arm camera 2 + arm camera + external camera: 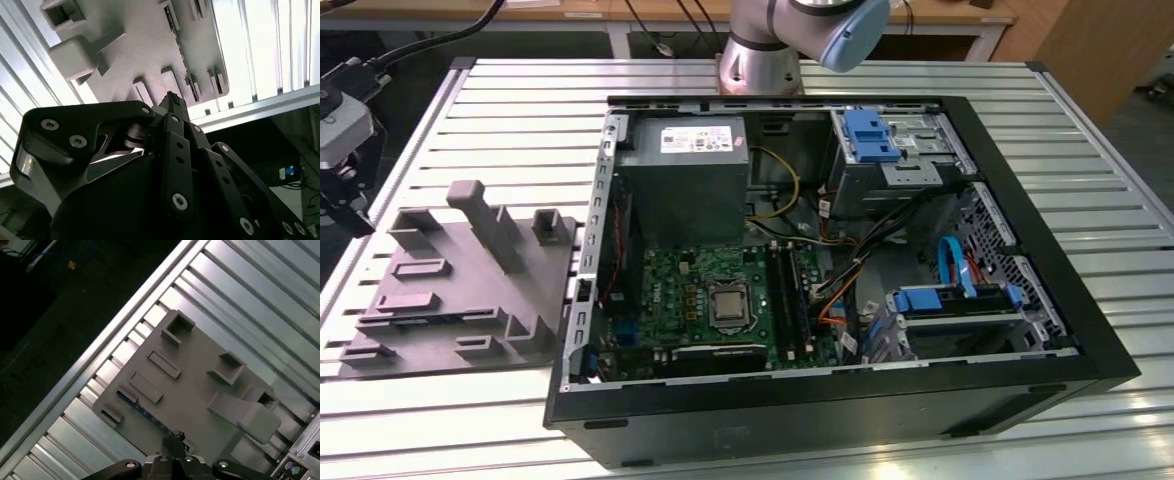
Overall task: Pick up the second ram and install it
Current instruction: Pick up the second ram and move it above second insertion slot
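Observation:
The second ram (pixel 143 413) stands on edge in a slot of the grey holder tray (pixel 200 390). It shows as a thin blue-green strip near the tray's rim in the first wrist view. My gripper (pixel 175 439) hangs above that end of the strip, clear of the tray, with its fingertips drawn together and nothing between them. In the second wrist view the gripper (pixel 172 100) tapers to one point over the tray (pixel 145 45). In the exterior view the tray (pixel 454 290) lies at the left, and the arm's wrist end (pixel 340 130) sits at the left edge above it.
The open computer case (pixel 1041 300) lies on the slatted metal table (pixel 520 110), to the tray's right in the exterior view. Inside are the motherboard (pixel 707 290) with memory slots (pixel 787 285), cables and blue drive brackets. The table's edge (pixel 115 335) runs close to the tray.

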{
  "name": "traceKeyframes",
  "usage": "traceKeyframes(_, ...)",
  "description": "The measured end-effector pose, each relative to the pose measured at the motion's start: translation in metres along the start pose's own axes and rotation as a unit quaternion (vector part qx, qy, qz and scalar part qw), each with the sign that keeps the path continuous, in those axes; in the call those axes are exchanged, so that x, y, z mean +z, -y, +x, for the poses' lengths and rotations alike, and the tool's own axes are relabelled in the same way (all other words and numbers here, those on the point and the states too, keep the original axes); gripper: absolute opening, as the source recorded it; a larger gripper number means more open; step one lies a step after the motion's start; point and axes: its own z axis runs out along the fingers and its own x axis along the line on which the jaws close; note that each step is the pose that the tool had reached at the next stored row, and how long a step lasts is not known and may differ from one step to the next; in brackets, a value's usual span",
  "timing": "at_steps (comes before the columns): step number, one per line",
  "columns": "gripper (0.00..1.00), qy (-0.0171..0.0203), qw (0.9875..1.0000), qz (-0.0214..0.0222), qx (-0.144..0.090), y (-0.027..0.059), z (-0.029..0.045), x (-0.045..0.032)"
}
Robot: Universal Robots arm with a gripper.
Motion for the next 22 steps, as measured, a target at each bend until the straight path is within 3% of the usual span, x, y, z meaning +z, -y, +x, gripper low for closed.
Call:
traceKeyframes(3, 0.10, -0.0013, 0.9996, -0.0007, -0.027, 0.0000, 0.0000, 0.0002)
traceKeyframes(6, 0.10, -0.0025, 0.9985, -0.0014, -0.055, 0.0000, 0.0000, 0.0004)
traceKeyframes(11, 0.10, -0.0044, 0.9950, -0.0026, -0.100, 0.0000, 0.0000, 0.0009)
traceKeyframes(16, 0.10, -0.0064, 0.9895, -0.0038, -0.145, 0.0001, 0.0000, 0.0014)
traceKeyframes(22, 0.10, -0.0089, 0.9801, -0.0052, -0.198, 0.0001, 0.0000, 0.0024)
